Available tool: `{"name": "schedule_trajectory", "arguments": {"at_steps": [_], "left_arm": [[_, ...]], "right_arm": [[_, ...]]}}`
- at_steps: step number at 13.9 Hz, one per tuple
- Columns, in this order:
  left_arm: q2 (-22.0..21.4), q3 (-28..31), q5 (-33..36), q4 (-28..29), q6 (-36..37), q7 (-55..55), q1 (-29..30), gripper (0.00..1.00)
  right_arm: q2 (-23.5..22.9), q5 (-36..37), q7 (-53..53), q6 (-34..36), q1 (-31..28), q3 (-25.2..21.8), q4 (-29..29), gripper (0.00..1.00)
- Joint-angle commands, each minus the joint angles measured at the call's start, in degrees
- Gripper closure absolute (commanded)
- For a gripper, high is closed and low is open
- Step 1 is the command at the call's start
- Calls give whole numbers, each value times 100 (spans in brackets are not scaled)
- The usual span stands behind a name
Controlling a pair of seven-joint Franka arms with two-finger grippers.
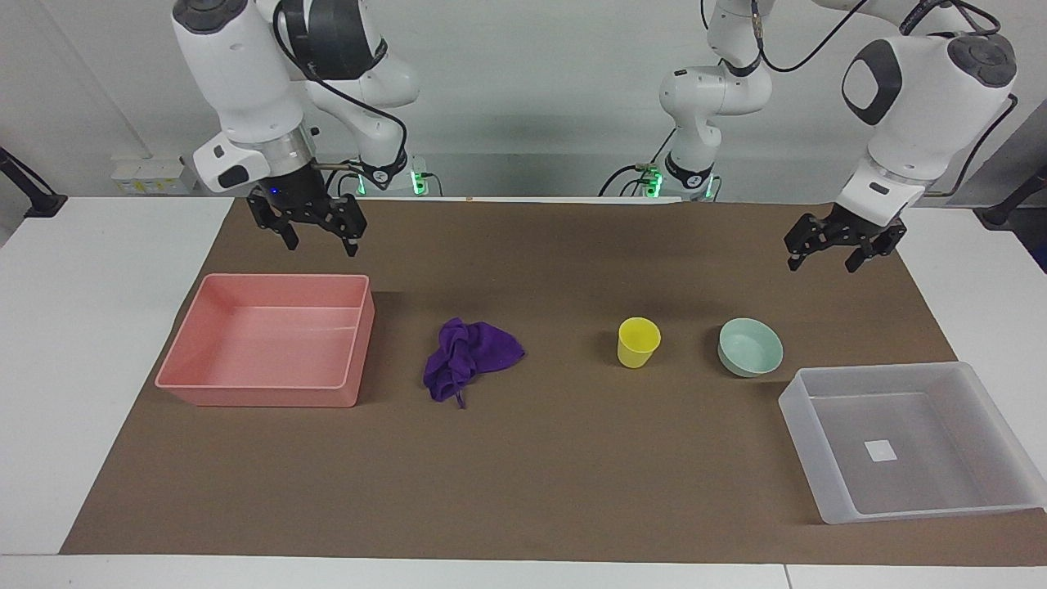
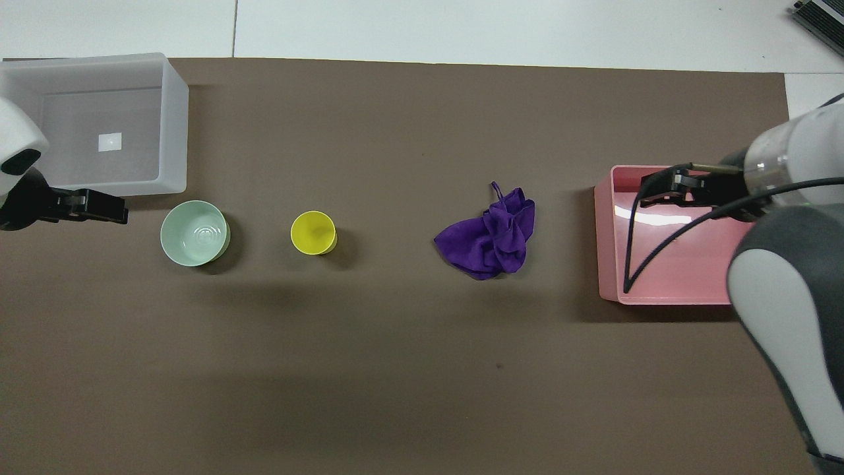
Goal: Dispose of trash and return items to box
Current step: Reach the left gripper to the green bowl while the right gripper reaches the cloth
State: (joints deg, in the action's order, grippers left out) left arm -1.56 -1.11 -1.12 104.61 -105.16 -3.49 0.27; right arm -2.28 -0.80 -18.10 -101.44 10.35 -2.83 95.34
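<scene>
Purple rag (image 1: 470, 357) lies crumpled mid-worktop (image 1: 523, 458) w/ pink bin (image 1: 270, 339) beside it toward right arm's end; yellow cup (image 1: 638, 342), then mint bowl (image 1: 749, 347), toward left arm's end. Frosted box (image 1: 908, 442) sits at bowl's 11 o'clock in overhead view, nothing in it but its label. Right pincer (image 1: 316, 237) released, up over pink bin; left pincer (image 1: 824, 255) released, over bare mat, holding nothing.

No readable text anywhere.
You get one blank white square label (image 1: 881, 451) on the floor of the frosted box (image 1: 986, 391); no print shows on it.
</scene>
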Motion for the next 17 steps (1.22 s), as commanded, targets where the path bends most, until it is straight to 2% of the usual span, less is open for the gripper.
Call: {"name": "schedule_trajectory", "arguments": {"at_steps": [1, 4, 6, 8, 10, 12, 14, 17], "left_arm": [[-143, -39, -20, 708, -714, 15, 113, 0], [41, -39, -37, 1210, -1426, 32, 148, 0], [261, -39, -55, 1324, -1743, 41, 149, 0], [367, -39, -55, 1596, -2252, 181, 131, 0], [472, -48, -55, 1834, -2701, 182, 114, 0], [674, -48, -64, 1835, -2834, 269, 87, 0], [920, -48, -64, 1835, -3071, 392, 70, 0], [1263, -48, -81, 1835, -3405, 410, 87, 0]], "right_arm": [[-535, -34, -492, -664, 274, 11, 20, 0], [-1133, -34, -669, -1525, 590, 20, 38, 0], [-1589, -34, -678, -2078, 871, 20, 55, 0], [-1837, -17, -678, -2440, 1012, 20, 125, 0], [-1917, 53, -608, -2582, 1075, 20, 282, 0], [-1768, 98, -310, -2923, 1066, 20, 948, 0], [-1627, 98, -221, -3136, 1040, 20, 1372, 0], [-1592, 10, -124, -3223, 1066, 29, 1488, 0]]}}
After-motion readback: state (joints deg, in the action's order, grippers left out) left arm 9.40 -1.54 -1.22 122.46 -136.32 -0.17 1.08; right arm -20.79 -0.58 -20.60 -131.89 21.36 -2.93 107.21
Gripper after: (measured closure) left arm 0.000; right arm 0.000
